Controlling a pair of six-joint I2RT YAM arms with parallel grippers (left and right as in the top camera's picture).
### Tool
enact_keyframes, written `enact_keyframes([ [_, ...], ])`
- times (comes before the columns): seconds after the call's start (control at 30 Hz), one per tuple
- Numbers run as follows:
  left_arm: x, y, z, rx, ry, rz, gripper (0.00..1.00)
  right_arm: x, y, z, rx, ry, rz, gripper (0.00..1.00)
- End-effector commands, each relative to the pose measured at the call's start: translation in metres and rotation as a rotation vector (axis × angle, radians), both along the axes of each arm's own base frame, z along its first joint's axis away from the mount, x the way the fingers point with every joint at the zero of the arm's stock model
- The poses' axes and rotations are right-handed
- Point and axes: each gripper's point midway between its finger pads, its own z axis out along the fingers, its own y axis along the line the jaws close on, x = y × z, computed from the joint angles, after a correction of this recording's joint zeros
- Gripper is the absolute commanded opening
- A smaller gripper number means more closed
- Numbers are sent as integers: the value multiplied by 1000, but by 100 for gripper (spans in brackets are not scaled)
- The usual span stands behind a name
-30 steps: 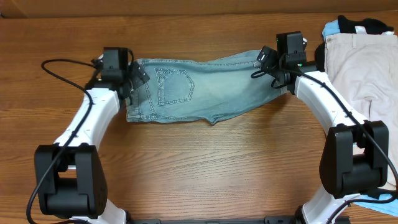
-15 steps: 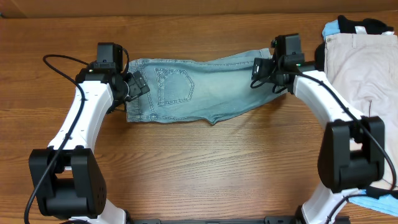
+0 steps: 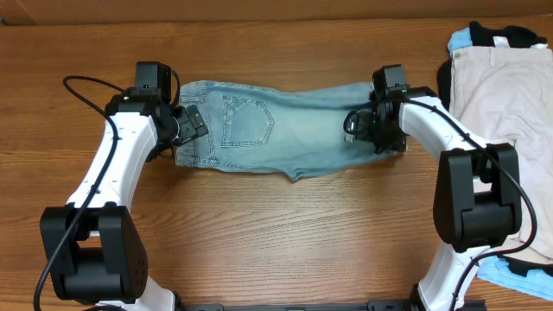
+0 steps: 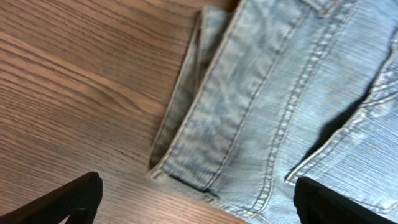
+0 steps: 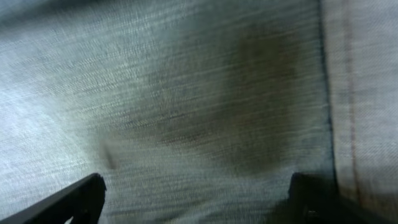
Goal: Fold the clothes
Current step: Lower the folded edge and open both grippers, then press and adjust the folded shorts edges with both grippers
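Overhead, the wooden table point(image 3: 276, 233) fills the view. My left arm point(image 3: 117, 177) and right arm point(image 3: 436, 130), white with black joints, reach from the near edge toward the far side.

The denim shorts point(image 3: 302, 130), faded light blue, lie flat across the far middle of the table, stretched from left to right between my two pincers. A stitched patch pocket point(image 3: 248, 121) faces up on their left half. Beige shorts point(image 3: 505, 95) lie at the far right, just beside the right end of the denim, with a blue piece point(image 3: 464, 38) and a black piece point(image 3: 510, 34) at their far edge. A light-blue cloth point(image 3: 518, 278) shows at the near right corner, beside the base of my right arm.

My left pincer point(image 3: 192, 123) sits at the left end of the denim shorts. Its wrist view shows a stitched band edge point(image 4: 205, 137) lying on the bare wood. The fingers point(image 4: 68, 199) stand spread wide and hold nothing.

My right pincer point(image 3: 356, 125) sits over the right half of the denim shorts, inward from their right end. Its wrist view is filled with shadowed denim weave. Its fingers point(image 5: 68, 199) are likewise spread wide, with no cloth pinched between them. Whether the tips touch the fabric I cannot tell.
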Motion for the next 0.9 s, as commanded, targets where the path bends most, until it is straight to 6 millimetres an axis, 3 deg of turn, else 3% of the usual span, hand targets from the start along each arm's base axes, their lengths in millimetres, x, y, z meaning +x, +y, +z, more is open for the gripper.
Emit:
enact_keyframes([
  [0.0,1,-2,6,18,-3,-94,100,-41,-8,-11,-20,174,-82,100],
  [0.1,-3,-2,5,35,13,-158,100,-67,-11,-9,-37,276,-80,100],
  [0.2,0,-3,6,55,1,-243,100,-76,-10,-5,-31,309,-63,100],
  [0.37,22,-29,16,-13,-123,-462,100,-64,4,33,60,200,-33,100],
  [0.53,40,-44,28,-62,-229,-520,100,-55,9,91,101,42,-17,100],
  [0.67,51,-55,31,-39,-284,-607,100,-53,7,126,116,-71,-16,100],
  [0.77,58,-63,21,-20,-289,-644,100,-47,7,132,121,-115,-16,100],
  [0.87,59,-63,6,-27,-259,-643,98,-39,8,122,125,-135,-16,100],
])
